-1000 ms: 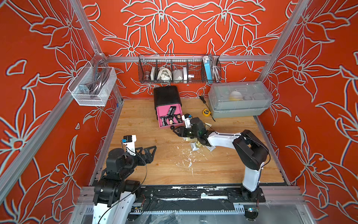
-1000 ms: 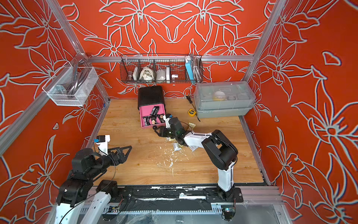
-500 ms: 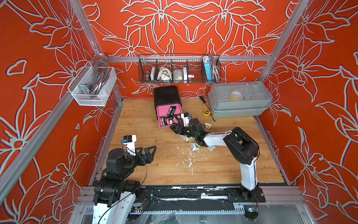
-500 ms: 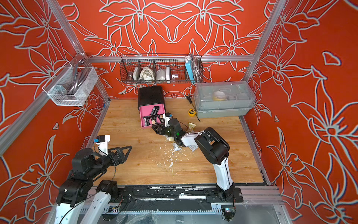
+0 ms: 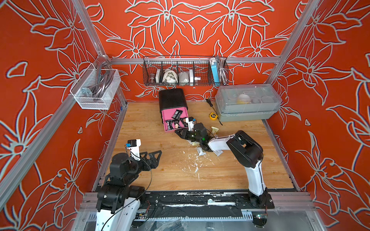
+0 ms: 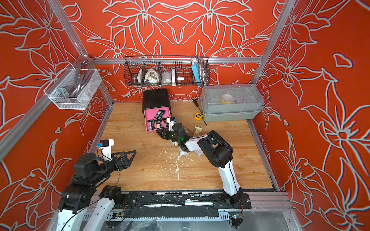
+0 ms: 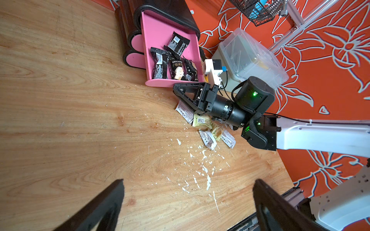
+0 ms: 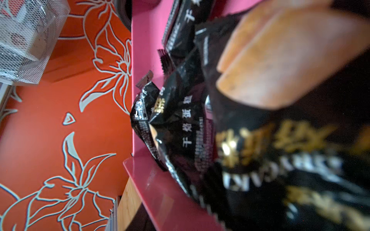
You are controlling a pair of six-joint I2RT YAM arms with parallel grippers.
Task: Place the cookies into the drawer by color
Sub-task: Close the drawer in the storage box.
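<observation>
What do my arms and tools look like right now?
The left arm and right arm share white link shells and black joint housings. The left tool and right tool have black triangular open-frame fingers and a white camera block. Thin black cables run along both; green lights glow on the right arm.

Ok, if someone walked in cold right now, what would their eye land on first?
The pulled-out pink top drawer of the black mini chest, at the back centre of the wooden table, stands out, with black-wrapped cookies inside. The right gripper sits low, close to its front edge, and a heap of yellow and white cookie packets lies under that arm's wrist. Red flower-patterned walls surround it all.
</observation>
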